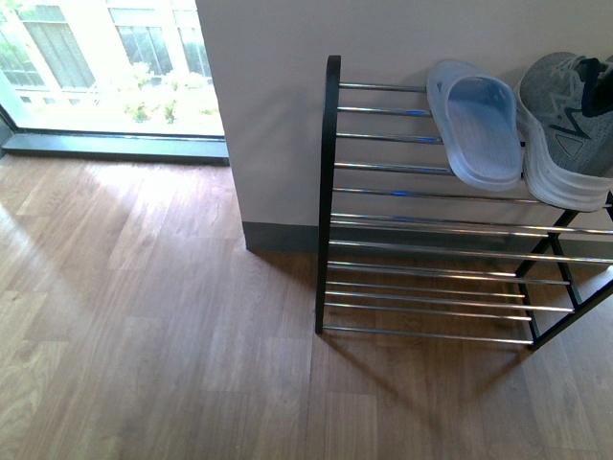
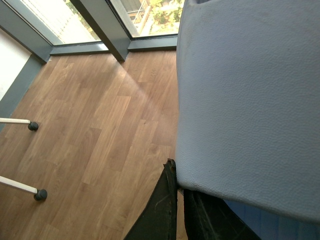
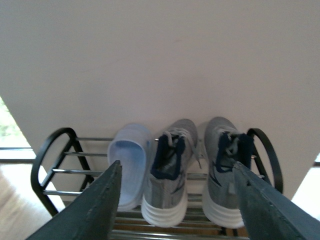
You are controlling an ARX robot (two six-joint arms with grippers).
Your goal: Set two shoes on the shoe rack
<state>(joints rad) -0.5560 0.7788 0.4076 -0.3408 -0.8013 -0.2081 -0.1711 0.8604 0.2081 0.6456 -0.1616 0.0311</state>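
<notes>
Shoes first: on my right wrist camera I see three of them lined up on the top tier of the shoe rack [image 3: 60, 172], toes to the white wall [image 3: 160, 55]. One pale blue slide sandal [image 3: 131, 162] sits next to two grey knit sneakers [image 3: 170, 172], each with a thick white sole and navy lining. The right gripper [image 3: 177, 200] is spread wide with nothing in it. The sandal lies just beyond one finger, the outer sneaker [image 3: 223, 170] just beyond the other, and the middle sneaker shows in the gap between them.

The left wrist camera is mostly filled by a pale blue-white pebbled surface, which I take to be the second slide sandal [image 2: 250, 100]. It sits right against the dark fingers [image 2: 162, 210] of the left gripper [image 2: 181, 200], which seem to be holding it, above wooden floor [image 2: 100, 125] near a window frame.

From the front camera I see neither arm, only the rack against the wall with the sandal and one sneaker on top.
</notes>
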